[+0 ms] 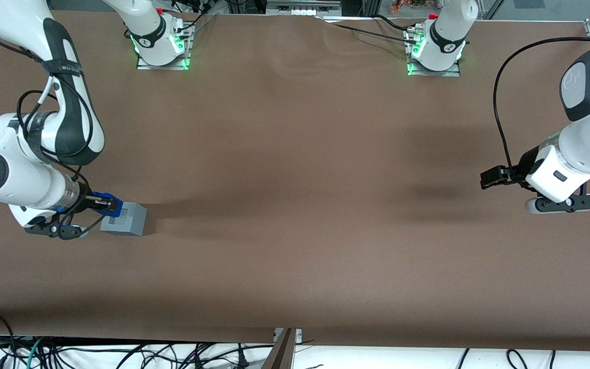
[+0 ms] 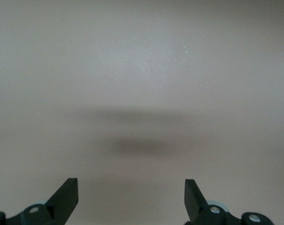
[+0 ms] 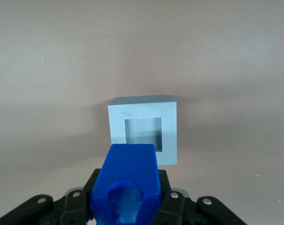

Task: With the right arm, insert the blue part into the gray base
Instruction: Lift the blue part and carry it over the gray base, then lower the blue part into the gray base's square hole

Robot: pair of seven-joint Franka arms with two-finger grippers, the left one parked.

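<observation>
The gray base stands on the brown table toward the working arm's end, its square recess facing up. My right gripper is shut on the blue part and holds it well above the base's edge, beside the recess. In the right wrist view the blue part sits between the black fingers, with a hole in its near face. The gray base lies just past its tip, and its recess shows open and empty.
The brown table stretches wide toward the parked arm's end. Two arm bases with green lights stand at the table's back edge. Cables hang below the front edge.
</observation>
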